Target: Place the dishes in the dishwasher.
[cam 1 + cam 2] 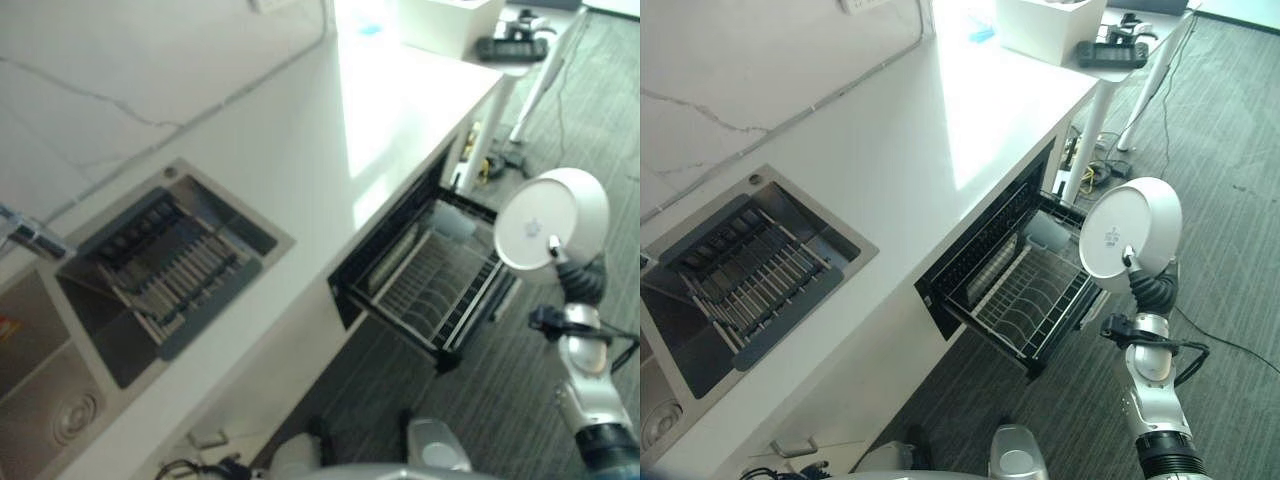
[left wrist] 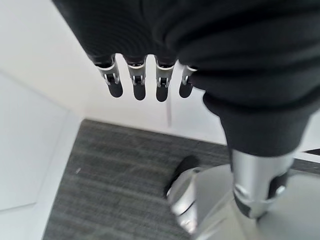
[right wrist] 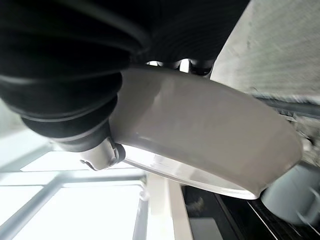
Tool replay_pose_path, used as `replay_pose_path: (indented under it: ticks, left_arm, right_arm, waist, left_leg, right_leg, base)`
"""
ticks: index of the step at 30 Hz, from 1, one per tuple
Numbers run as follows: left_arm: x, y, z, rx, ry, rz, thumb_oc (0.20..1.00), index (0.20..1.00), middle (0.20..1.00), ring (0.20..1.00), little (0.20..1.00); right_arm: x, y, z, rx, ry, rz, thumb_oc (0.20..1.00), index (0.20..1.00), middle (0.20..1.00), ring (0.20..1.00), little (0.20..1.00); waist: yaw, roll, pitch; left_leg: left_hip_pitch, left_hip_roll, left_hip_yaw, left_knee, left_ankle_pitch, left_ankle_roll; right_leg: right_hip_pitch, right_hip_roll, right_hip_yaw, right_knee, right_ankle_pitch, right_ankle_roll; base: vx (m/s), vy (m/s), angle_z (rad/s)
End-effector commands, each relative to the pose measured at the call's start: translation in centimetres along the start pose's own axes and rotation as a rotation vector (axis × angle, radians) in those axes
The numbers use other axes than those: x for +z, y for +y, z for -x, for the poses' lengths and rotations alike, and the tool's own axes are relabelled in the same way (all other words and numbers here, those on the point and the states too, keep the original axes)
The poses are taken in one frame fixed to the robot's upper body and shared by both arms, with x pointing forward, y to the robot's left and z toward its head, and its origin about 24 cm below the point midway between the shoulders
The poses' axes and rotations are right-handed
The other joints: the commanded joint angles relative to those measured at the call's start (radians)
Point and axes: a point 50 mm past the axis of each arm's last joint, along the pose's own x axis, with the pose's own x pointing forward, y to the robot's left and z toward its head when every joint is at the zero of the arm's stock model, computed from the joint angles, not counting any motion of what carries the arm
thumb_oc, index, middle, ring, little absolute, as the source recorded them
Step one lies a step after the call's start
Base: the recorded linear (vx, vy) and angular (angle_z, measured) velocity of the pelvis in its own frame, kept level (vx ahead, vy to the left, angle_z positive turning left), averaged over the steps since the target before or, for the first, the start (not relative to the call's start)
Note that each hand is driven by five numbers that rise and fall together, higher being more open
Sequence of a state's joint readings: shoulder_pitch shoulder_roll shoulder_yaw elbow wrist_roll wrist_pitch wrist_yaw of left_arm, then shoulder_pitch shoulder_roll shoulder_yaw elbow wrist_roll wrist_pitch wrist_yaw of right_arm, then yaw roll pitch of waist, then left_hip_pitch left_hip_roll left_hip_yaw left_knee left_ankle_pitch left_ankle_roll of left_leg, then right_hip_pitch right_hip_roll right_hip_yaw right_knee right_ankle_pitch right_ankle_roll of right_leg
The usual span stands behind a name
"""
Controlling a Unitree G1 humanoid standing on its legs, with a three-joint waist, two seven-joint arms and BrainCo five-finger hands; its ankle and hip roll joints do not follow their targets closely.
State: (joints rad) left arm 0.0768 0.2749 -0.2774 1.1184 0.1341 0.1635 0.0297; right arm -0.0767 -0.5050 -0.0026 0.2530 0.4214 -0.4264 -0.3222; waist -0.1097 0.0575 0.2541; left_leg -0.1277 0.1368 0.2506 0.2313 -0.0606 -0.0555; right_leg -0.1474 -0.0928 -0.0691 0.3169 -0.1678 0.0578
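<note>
The right hand grips a white plate by its rim, held on edge in the air just outside the pulled-out dishwasher rack, which lies toward the counter. The left hand hangs slack.

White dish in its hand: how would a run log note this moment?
right hand: holding white dish | dishwasher rack: pulled out | left hand: idle, open

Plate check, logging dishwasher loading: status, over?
Right hand shut on white plate, held just outside the pulled-out dishwasher rack. Left hand open, idle. Cup sits at rack's back; wire slots free.
</note>
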Motion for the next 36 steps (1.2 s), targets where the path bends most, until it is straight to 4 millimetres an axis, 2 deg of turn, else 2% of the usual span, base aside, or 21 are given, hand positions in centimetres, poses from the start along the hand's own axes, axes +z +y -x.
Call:
replay_pose_path:
  ticks: [1,4,5,7,9,12,14,17,23,26,27,29,32,36]
  left_arm:
    - [0.2,0.0,0.0,-0.010,-0.017,-0.020,1.000,1.000,1.000,1.000,1.000]
    - [0.4,0.3,0.1,-0.002,-0.038,-0.025,1.000,1.000,1.000,1.000,1.000]
    - [0.5,0.6,0.1,0.000,-0.042,-0.031,1.000,1.000,1.000,1.000,1.000]
    - [0.7,0.9,0.2,0.003,-0.049,-0.039,1.000,1.000,1.000,1.000,1.000]
    - [0.6,0.7,0.2,0.003,-0.046,-0.042,1.000,1.000,1.000,1.000,1.000]
    - [1.1,1.0,0.1,0.007,-0.056,-0.036,1.000,1.000,1.000,1.000,1.000]
    - [1.9,2.0,0.1,0.006,-0.061,-0.028,1.000,1.000,1.000,1.000,1.000]
    - [2.0,2.3,0.1,0.016,-0.073,-0.036,1.000,1.000,1.000,1.000,1.000]
    - [3.3,3.4,0.1,0.041,-0.114,-0.057,1.000,1.000,1.000,1.000,1.000]
    - [4.3,4.4,0.2,0.061,-0.142,-0.053,1.000,1.000,1.000,1.000,1.000]
    - [4.3,4.4,0.2,0.061,-0.142,-0.053,1.000,1.000,1.000,1.000,1.000]
    - [4.9,5.2,0.3,0.080,-0.159,-0.043,1.000,1.000,1.000,1.000,1.000]
    - [6.2,6.3,0.4,0.106,-0.199,-0.043,1.000,1.000,1.000,1.000,1.000]
    - [8.5,7.3,0.8,0.128,-0.254,-0.026,1.000,1.000,1.000,1.000,1.000]
  right_arm:
    - [4.4,1.1,-2.0,0.024,-0.243,-0.060,0.200,0.200,0.200,0.200,0.200]
    - [3.5,1.7,-2.0,0.053,-0.180,-0.047,0.200,0.200,0.200,0.200,0.200]
    - [2.2,1.8,-2.2,0.072,-0.098,0.027,0.200,0.200,0.200,0.200,0.200]
    - [1.2,2.1,-2.3,0.091,-0.032,0.055,0.200,0.200,0.200,0.200,0.200]
    - [-0.9,2.4,-2.1,0.054,0.088,0.054,0.200,0.200,0.200,0.200,0.200]
    - [-1.8,2.9,-2.2,0.056,0.144,0.088,0.200,0.200,0.200,0.200,0.200]
    - [-2.7,2.6,-2.3,0.034,0.189,0.189,0.200,0.200,0.200,0.200,0.200]
    - [-3.3,1.7,-3.4,-0.039,0.263,0.290,0.200,0.200,0.200,0.200,0.200]
    - [-2.9,1.2,-6.1,-0.032,0.281,0.549,0.200,0.200,0.200,0.200,0.200]
    - [-1.9,1.0,-7.5,0.019,0.217,0.790,0.200,0.200,0.200,0.200,0.200]
    - [-1.9,1.0,-7.5,0.019,0.217,0.790,0.200,0.200,0.200,0.200,0.200]
    - [-1.3,1.0,-8.3,0.053,0.152,0.961,0.200,0.200,0.200,0.200,0.200]
    - [-0.3,0.9,-9.6,0.042,0.087,1.105,0.200,0.200,0.200,0.200,0.200]
    - [0.8,2.4,-10.9,0.067,0.012,1.241,0.200,0.200,0.200,0.200,0.200]
  waist:
    - [0.022,-0.017,-0.031]
    - [0.034,-0.012,-0.019]
    - [0.041,-0.011,-0.014]
    - [0.051,-0.008,-0.007]
    - [0.061,-0.005,0.001]
    - [0.069,0.000,0.011]
    - [0.073,0.006,0.023]
    - [0.096,0.008,0.035]
    - [0.130,0.019,0.076]
    - [0.147,0.033,0.113]
    - [0.147,0.033,0.113]
    - [0.159,0.042,0.137]
    - [0.180,0.053,0.172]
    - [0.201,0.063,0.216]
  left_leg:
    - [0.021,0.025,-0.114,0.069,-0.108,-0.015]
    - [0.016,0.017,-0.124,0.069,-0.102,-0.014]
    - [0.014,0.013,-0.129,0.069,-0.102,-0.014]
    - [0.010,0.011,-0.134,0.069,-0.099,-0.014]
    - [0.011,0.010,-0.139,0.069,-0.098,-0.011]
    - [0.000,0.008,-0.145,0.069,-0.097,-0.011]
    - [-0.003,0.001,-0.151,0.069,-0.096,-0.007]
    - [-0.010,-0.006,-0.160,0.069,-0.093,-0.003]
    - [-0.039,-0.016,-0.172,0.069,-0.079,0.001]
    - [-0.058,-0.026,-0.189,0.069,-0.071,0.009]
    - [-0.058,-0.026,-0.189,0.069,-0.071,0.009]
    - [-0.080,-0.034,-0.204,0.069,-0.059,0.016]
    - [-0.121,-0.046,-0.224,0.069,-0.045,0.026]
    - [-0.179,-0.070,-0.247,0.069,-0.024,0.041]
  right_leg:
    - [0.004,-0.063,-0.033,-0.017,0.017,0.040]
    - [0.009,-0.067,-0.048,-0.017,0.019,0.039]
    - [0.011,-0.069,-0.054,-0.017,0.017,0.039]
    - [0.011,-0.070,-0.059,-0.017,0.018,0.038]
    - [0.016,-0.071,-0.063,-0.017,0.017,0.036]
    - [0.012,-0.072,-0.068,-0.017,0.018,0.035]
    - [0.015,-0.074,-0.074,-0.017,0.019,0.034]
    - [0.018,-0.077,-0.087,-0.017,0.021,0.033]
    - [0.007,-0.080,-0.114,-0.017,0.028,0.028]
    - [0.007,-0.072,-0.129,-0.017,0.032,0.022]
    - [0.007,-0.072,-0.129,-0.017,0.032,0.022]
    - [0.000,-0.067,-0.141,-0.017,0.040,0.018]
    - [-0.031,-0.061,-0.149,-0.003,0.046,0.013]
    - [-0.098,-0.059,-0.144,0.043,0.044,0.010]
  base:
    - [-0.03,0.017,0.12]
    - [0.00,0.020,0.16]
    - [0.00,0.012,0.16]
    - [-0.01,0.011,0.13]
    - [0.01,0.010,0.07]
    - [-0.01,0.026,0.09]
    - [0.00,0.046,0.05]
    - [0.00,-0.008,0.18]
    - [-0.04,0.005,0.15]
    - [-0.06,0.018,0.18]
    - [-0.07,0.007,0.19]
    - [-0.07,-0.001,0.24]
    - [-0.15,-0.016,0.26]
    - [-0.15,0.004,0.12]
